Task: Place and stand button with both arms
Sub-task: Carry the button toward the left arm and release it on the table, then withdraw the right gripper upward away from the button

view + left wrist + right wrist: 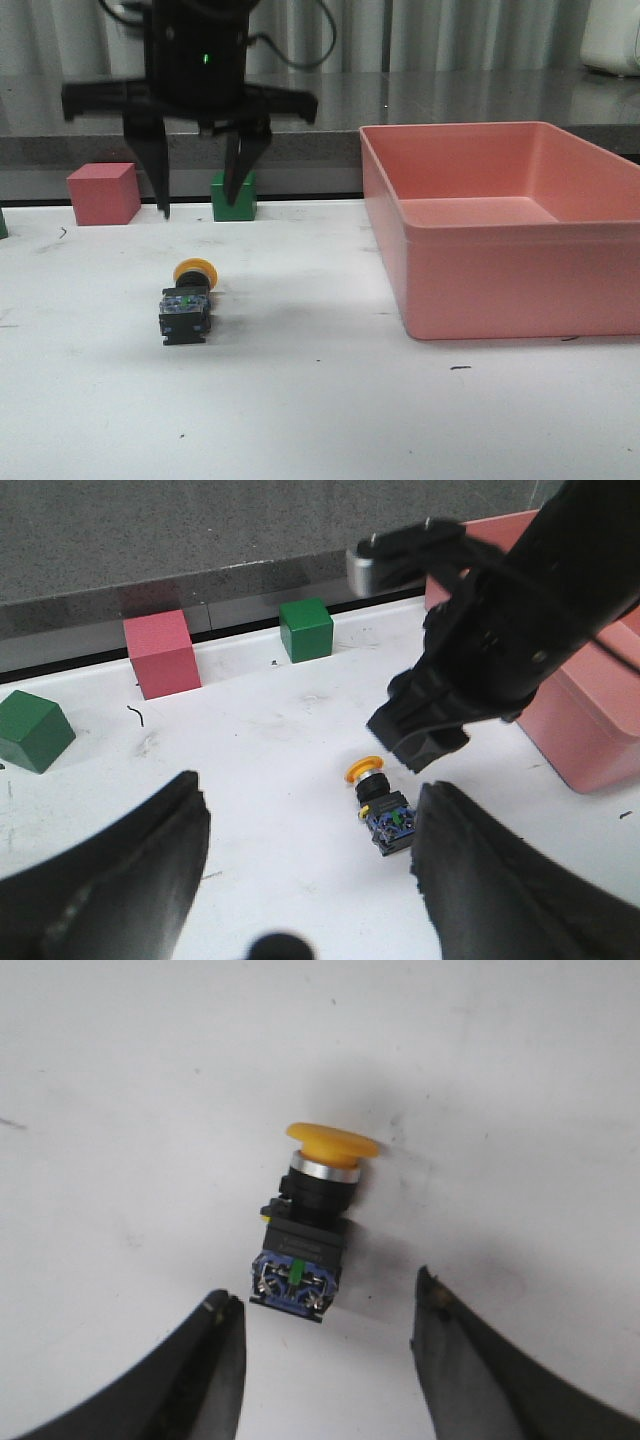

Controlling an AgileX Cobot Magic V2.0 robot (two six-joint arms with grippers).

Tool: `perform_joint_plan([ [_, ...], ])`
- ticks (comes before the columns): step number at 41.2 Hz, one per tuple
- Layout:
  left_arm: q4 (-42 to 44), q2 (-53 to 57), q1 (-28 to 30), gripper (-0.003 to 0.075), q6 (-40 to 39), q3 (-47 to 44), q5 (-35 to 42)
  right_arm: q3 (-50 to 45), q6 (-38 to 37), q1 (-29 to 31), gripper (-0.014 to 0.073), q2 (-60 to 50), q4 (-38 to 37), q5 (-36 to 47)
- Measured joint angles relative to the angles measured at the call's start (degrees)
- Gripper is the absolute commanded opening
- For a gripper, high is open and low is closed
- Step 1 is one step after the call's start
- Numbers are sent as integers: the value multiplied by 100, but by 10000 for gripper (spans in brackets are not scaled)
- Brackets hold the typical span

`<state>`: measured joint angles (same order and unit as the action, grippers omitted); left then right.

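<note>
Bare table all around button; pink bin well right.

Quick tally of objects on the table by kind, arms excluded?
Button: 1, lying on its side
Pink cube: 1
Green cubes: 2 clearly, one by the back edge and one off to the side
Pink bin: 1
Total: 5
</note>
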<state>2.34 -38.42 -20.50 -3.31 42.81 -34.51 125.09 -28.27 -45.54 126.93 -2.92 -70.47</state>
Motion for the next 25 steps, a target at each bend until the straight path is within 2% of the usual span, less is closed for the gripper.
perform_joint_plan([
  [12, 0, 0, 0, 441, 0, 0, 0, -88, 1386, 313, 408, -1240, 146, -81],
  [17, 0, 0, 0, 441, 0, 0, 0, -490, 1914, 609, 408, -1755, 359, -104],
  [25, 0, 0, 0, 441, 0, 0, 0, -1628, 2313, 934, 402, -2812, 411, -107],
])
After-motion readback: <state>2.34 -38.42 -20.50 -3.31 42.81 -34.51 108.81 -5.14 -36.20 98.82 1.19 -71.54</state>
